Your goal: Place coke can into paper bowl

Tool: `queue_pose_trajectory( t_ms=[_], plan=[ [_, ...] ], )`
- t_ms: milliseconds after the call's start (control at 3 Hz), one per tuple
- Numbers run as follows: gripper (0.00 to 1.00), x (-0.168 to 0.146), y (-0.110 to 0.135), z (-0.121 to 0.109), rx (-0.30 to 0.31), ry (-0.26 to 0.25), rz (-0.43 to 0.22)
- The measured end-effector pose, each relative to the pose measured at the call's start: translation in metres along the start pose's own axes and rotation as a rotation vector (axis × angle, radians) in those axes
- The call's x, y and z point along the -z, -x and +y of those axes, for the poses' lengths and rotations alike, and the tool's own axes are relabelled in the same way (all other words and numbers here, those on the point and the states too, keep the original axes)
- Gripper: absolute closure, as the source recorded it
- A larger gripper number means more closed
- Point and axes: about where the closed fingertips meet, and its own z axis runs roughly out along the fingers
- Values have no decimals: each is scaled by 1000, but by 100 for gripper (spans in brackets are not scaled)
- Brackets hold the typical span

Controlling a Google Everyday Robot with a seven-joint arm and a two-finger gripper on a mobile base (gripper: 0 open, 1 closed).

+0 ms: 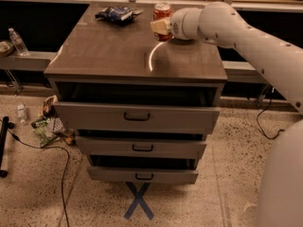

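Observation:
The coke can (pixel 163 12), red-orange with a silver top, is upright in my gripper (pixel 160 28) over the far right part of the brown cabinet top (pixel 109 56). The gripper is shut on the can's lower part, and its pale fingers (pixel 158 26) cover the can's left side. My white arm reaches in from the right. The paper bowl does not show in this view. A thin pale arc (pixel 150 56) lies on the cabinet top just in front of the can.
A dark blue snack bag (pixel 115 14) lies at the cabinet's far left. Three drawers (pixel 137 117) stand pulled out in front. A water bottle (pixel 18 41) stands on a ledge at the left. Litter and a cable (pixel 47 126) lie on the floor.

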Motion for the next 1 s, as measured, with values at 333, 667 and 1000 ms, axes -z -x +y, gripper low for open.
queue_pose_trajectory(
  t_ms=[333,667,1000],
  plan=[
    [100,0,0,0,0,0,0],
    [100,2,3,-30,7,-87,2],
    [100,9,5,-90,1,-240,19]
  ],
)
